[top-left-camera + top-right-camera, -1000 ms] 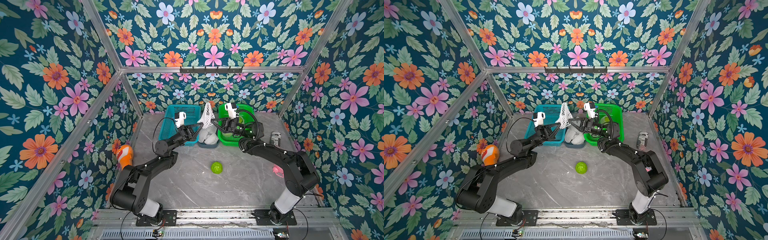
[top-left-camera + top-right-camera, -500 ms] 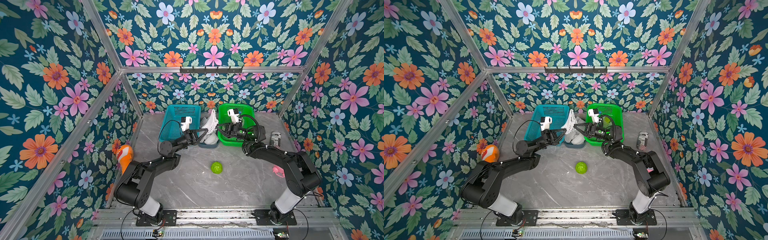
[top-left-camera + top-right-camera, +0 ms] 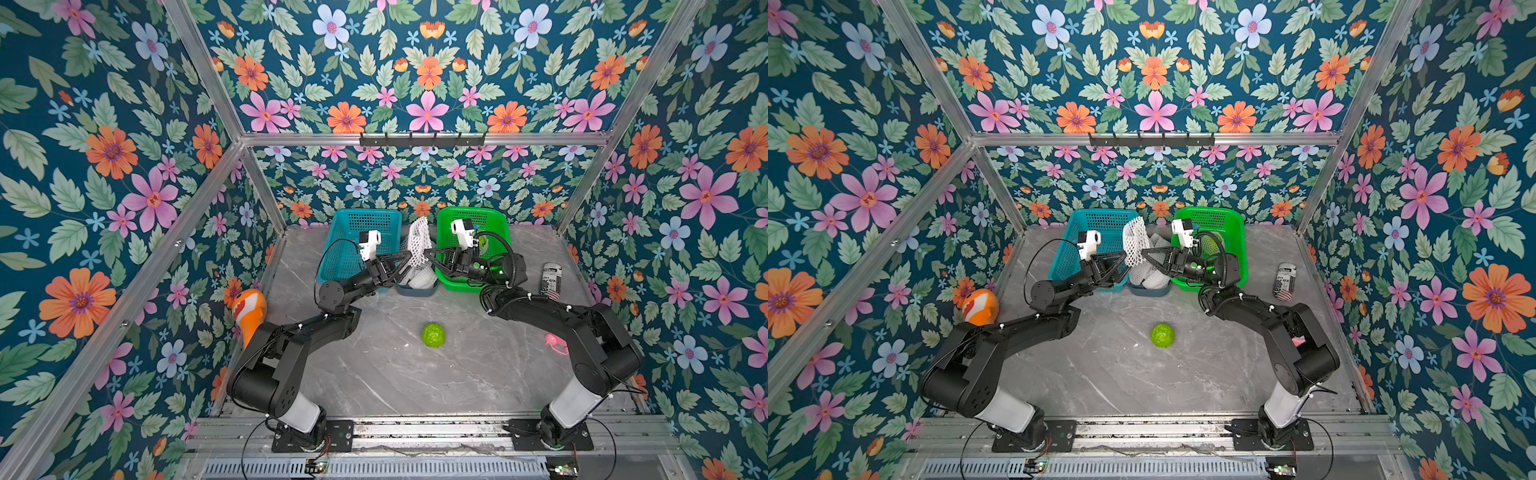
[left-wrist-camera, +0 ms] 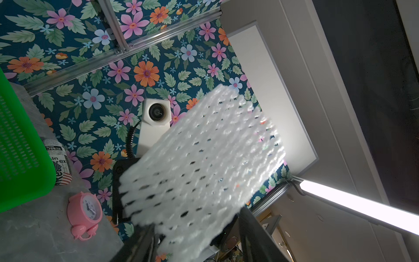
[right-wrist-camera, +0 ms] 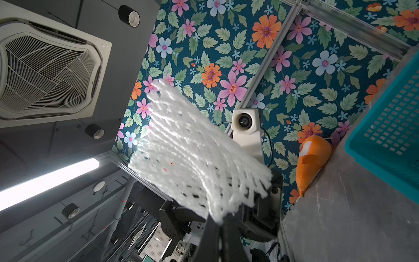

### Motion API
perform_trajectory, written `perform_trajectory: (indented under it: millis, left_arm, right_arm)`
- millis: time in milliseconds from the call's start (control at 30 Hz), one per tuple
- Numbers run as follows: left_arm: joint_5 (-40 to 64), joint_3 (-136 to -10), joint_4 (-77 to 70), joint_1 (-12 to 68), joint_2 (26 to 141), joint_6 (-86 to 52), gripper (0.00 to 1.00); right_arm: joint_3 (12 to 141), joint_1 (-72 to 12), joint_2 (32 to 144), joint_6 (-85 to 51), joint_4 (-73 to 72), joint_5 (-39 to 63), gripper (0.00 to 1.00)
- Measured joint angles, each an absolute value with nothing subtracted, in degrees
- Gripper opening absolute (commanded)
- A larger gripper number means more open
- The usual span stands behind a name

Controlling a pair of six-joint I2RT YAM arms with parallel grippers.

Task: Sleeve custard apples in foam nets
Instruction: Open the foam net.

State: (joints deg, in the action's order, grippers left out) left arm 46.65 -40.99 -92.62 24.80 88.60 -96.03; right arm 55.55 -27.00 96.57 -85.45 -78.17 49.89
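Left pincer: jaws stand wide apart, a white foam net between them; contact with either jaw cannot be confirmed. Right pincer: closed, pinching that net's edge. The net is held up above a grey tub of further nets, between the teal basket and the green basket. One custard apple lies alone, mid-front, on the grey marble surface. Floral-papered walls enclose the surface.
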Motion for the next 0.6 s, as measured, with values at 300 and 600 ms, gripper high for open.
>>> perform_trajectory:
  millis: [300, 600]
  left_arm:
    - [45.80, -40.34, -92.73, 24.73, 87.57, -95.96, 0.00]
    - [45.91, -41.58, -92.66, 24.73, 87.48, -96.05, 0.00]
  right_arm:
    - [54.98, -28.27, 95.90, -83.66, -78.08, 46.41, 0.05]
    - [56.64, -28.23, 93.60, -82.78, -78.17, 48.05, 0.50]
